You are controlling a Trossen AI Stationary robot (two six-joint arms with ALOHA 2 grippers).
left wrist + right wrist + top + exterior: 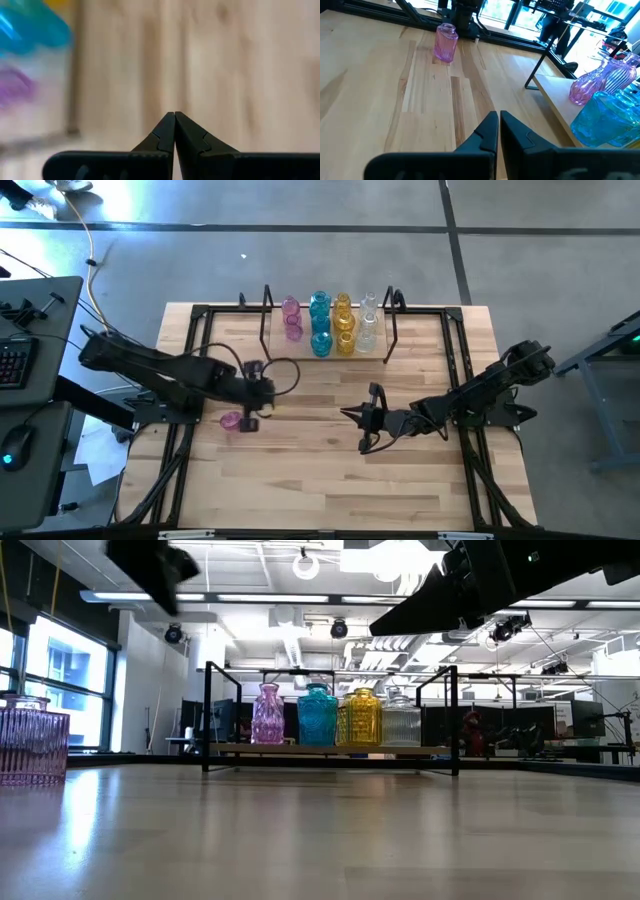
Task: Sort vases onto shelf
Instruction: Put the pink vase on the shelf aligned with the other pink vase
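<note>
A lone pink vase (231, 421) stands upright on its base on the wooden table at the left; the right wrist view also shows this pink vase (445, 42). My left gripper (175, 116) is shut and empty, raised above the table just right of that vase, pointing steeply down. The shelf (388, 330) stands at the far middle, holding pink (291, 318), teal (320, 325), yellow (344, 323) and clear (367, 322) vases in rows. My right gripper (498, 120) is shut and empty, hanging over the table's middle (347, 416) and pointing toward the left.
A black rail frame (190, 360) edges the table on both sides and along the back. Bare wood lies between the two grippers and along the near edge. A desk with a keyboard (15, 360) stands beyond the table's left side.
</note>
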